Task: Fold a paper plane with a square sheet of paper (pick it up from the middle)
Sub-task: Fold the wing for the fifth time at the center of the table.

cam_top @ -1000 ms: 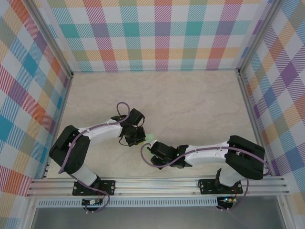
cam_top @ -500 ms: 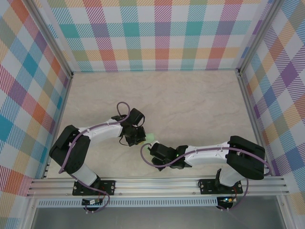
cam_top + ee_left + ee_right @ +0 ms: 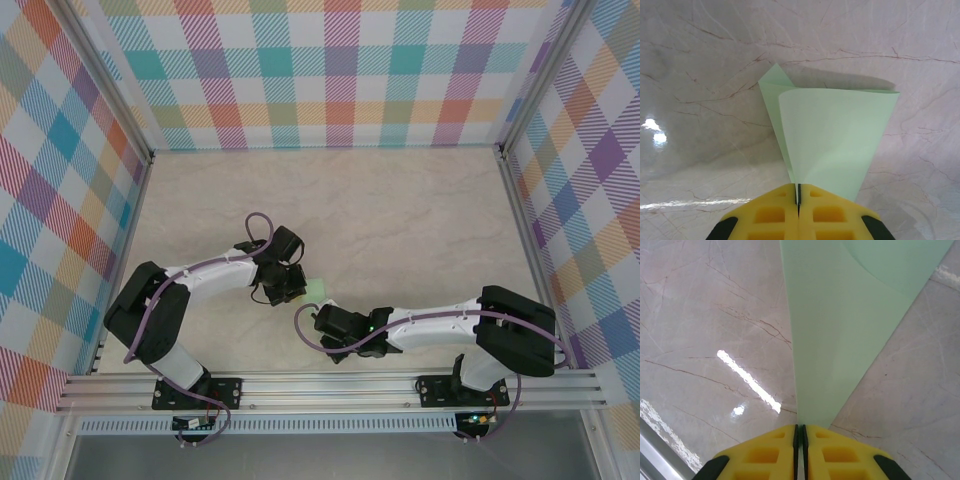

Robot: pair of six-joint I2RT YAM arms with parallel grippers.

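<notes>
My right fingers (image 3: 837, 455) are closing the last bit onto the sheet of paper (image 3: 835, 135), joining my left fingers (image 3: 767, 215), already clamped on it. I'm holding it doubled over the bench (image 3: 420, 200), near the middle of the near edge, ready for creasing.

The left arm (image 3: 210, 268) and right arm (image 3: 430, 322) bent inward toward lower centre. The left gripper (image 3: 798, 195) clamped on the square sheet of paper (image 3: 840, 140), jaws pressed together, the right gripper still closing on it.
</notes>
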